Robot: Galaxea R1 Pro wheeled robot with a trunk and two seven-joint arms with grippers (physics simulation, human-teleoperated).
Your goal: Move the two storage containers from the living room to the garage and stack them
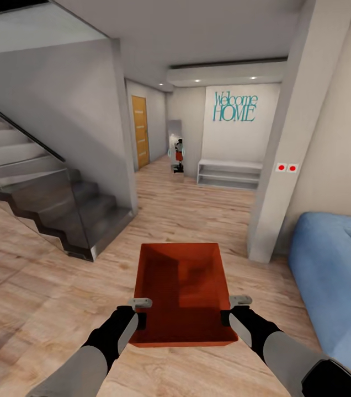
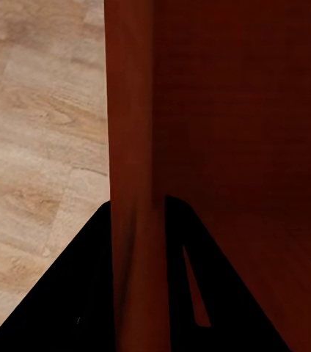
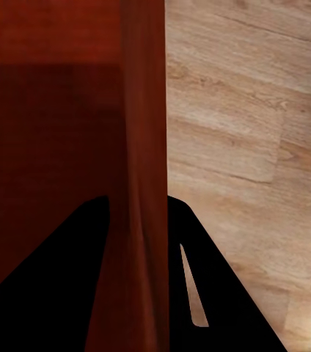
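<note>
While carrying: 1 red bin (image 1: 182, 292) is held out front over the wood floor (image 1: 43, 286), level, open side up, empty.
Left gripper (image 1: 140, 312): pinches the bin's left wall near the close corner, 1 finger inside, 1 outside.
Right gripper (image 1: 233, 310): pinches the right wall the same way, opposite the left.
Why 2 grips: my read is that clamping opposite walls keeps the bin from tipping while the base drives.
Bin place: in the living room, clear of the floor, between both arms; sofa (image 1: 335, 275) at right, stairs (image 1: 48, 204) at left.
Route: hallway ahead with a door (image 1: 140, 130), low shelf (image 1: 229, 173) and "Welcome HOME" wall text (image 1: 235, 107); garage not seen.
Progress: early, judged; the bin has not reached the garage and nothing is stacked.
Head view adds: the room, both arms, whole bin outline.
Left wrist adds: wall edge (image 2: 133, 183) running between the dark fingers (image 2: 67, 301), bin inside on one side, planks on the other.
Right wrist adds: same for the right wall (image 3: 144, 147); fingers (image 3: 221, 293) straddle it.
Risk: thin wall could slip if the base jolts.
</note>
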